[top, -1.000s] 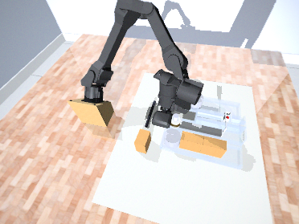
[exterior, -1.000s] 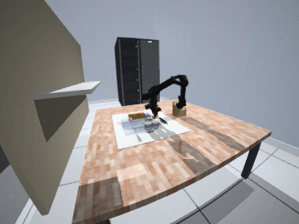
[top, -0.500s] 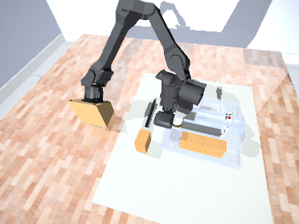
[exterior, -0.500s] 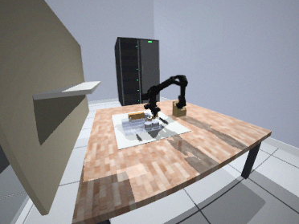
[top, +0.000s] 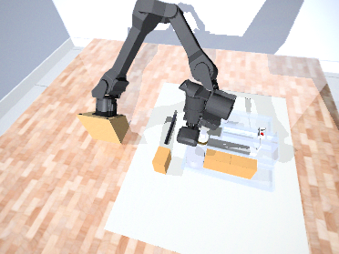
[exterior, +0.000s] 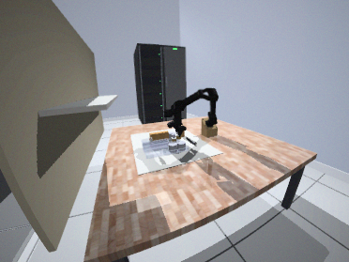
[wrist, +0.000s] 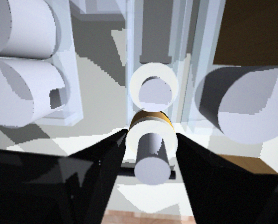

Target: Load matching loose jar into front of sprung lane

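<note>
Jar [top: 202,139] [wrist: 151,142], clasped at the mouth of the lane [wrist: 131,35].

Pale, round lid with a narrower grey-lavender knob; amber band showing on the side farther from the wrist camera. Gripper [top: 199,140] [exterior: 176,131] [wrist: 150,135] partly open, a finger on either side of this jar, gripping it. Second jar [wrist: 154,86], similar white ring and pale knob, directly ahead of the fingers, very near the held one; cannot tell if they touch. Arm [top: 156,9] [exterior: 206,93] arched high at the elbow, forearm sloping down to the gripper, low over the mat [top: 150,210] [exterior: 145,168].
</note>
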Controlling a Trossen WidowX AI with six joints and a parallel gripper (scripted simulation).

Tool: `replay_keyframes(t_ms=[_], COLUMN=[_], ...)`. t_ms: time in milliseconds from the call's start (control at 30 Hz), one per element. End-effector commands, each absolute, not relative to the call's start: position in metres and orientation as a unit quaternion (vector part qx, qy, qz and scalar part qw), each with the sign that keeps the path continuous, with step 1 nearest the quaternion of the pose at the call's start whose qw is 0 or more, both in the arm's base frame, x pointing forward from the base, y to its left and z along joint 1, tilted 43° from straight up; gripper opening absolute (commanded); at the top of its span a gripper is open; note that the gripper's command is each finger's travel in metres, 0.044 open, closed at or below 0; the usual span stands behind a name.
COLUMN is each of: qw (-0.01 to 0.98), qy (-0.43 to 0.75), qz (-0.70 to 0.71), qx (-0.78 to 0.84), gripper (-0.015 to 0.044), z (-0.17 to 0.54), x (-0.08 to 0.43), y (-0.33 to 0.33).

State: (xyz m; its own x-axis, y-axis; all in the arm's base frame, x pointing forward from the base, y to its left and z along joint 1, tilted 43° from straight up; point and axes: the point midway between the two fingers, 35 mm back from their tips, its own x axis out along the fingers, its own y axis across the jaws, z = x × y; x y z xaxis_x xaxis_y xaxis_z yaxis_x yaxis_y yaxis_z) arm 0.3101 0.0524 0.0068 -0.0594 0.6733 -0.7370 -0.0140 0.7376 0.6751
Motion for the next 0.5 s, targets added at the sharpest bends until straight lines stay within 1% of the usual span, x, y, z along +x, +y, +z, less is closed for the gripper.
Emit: replay_keyframes(t_ms=[0,467], qw=[0.649,0.649], qy=[0.669,0.668], qz=[0.27,0.27], qx=[0.243,0.243], gripper=[0.0,0.0], z=[0.0081,0.0088], x=[0.3204,0.3267], y=[0.052,0.0516])
